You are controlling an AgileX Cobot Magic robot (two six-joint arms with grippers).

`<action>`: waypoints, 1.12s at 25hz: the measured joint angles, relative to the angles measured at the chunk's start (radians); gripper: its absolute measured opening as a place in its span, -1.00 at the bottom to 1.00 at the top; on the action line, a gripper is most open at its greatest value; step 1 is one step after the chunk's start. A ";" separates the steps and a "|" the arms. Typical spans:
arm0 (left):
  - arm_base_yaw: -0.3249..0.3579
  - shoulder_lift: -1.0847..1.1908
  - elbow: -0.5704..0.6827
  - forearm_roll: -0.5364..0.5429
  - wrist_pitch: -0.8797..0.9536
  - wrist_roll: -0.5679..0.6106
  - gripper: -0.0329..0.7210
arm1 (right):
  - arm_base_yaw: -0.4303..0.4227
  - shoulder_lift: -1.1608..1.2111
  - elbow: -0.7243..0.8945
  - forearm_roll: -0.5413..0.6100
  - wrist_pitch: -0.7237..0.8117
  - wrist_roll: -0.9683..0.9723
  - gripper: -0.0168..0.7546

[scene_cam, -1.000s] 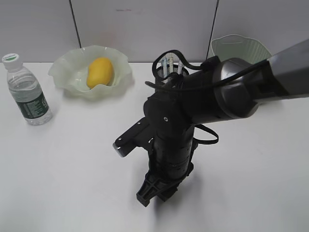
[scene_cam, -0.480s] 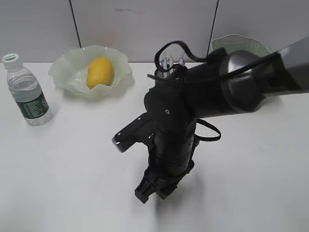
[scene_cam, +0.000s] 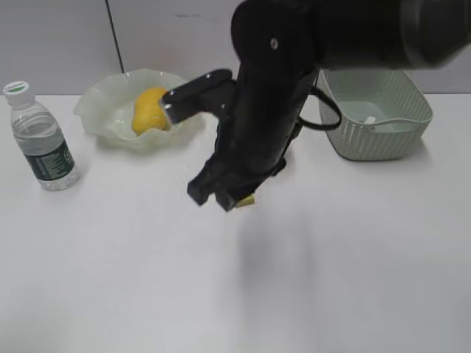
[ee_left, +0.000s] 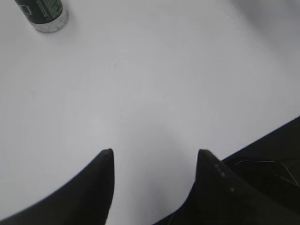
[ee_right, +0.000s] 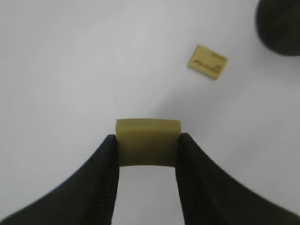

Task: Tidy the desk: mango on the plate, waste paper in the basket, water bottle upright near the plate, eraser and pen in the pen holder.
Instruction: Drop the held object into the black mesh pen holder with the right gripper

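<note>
Two arms, L to R: left fingers (ee_left: 154,154) spread apart, empty, over bare table (ee_left: 140,84), water bottle (scene_cam: 38,140) upright far left. Right fingers (ee_right: 146,147) clamped on eraser (ee_right: 148,143), long axis across them, lifted mid-table; pen holder (ee_right: 280,26) lies up-right of it, so right arm's nearer.

Behind the far edge of the tabletop stands a pale grey wall (scene_cam: 66,37) built of flat panels. Two thin dark seams (scene_cam: 114,33) divide it, one on the left running slightly slanted and one right of centre, mostly hidden. The light is soft and even, coming from above, and it casts only a faint, blurred grey shadow (scene_cam: 254,254) on the white surface near the middle of the scene.
</note>
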 joint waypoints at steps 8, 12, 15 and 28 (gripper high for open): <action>0.000 0.000 0.000 0.000 0.000 0.000 0.21 | -0.209 0.000 -0.210 -0.009 0.025 -0.010 -0.16; 0.000 0.000 0.000 0.000 0.000 0.000 0.21 | -0.268 0.020 -0.281 -0.007 0.025 -0.010 -0.16; 0.000 0.000 0.000 0.000 0.000 0.000 0.21 | -0.271 0.076 -0.326 0.000 0.024 -0.009 -0.17; 0.000 0.000 0.000 0.000 0.000 0.000 0.21 | -0.271 0.298 -0.461 0.007 0.008 0.010 -0.17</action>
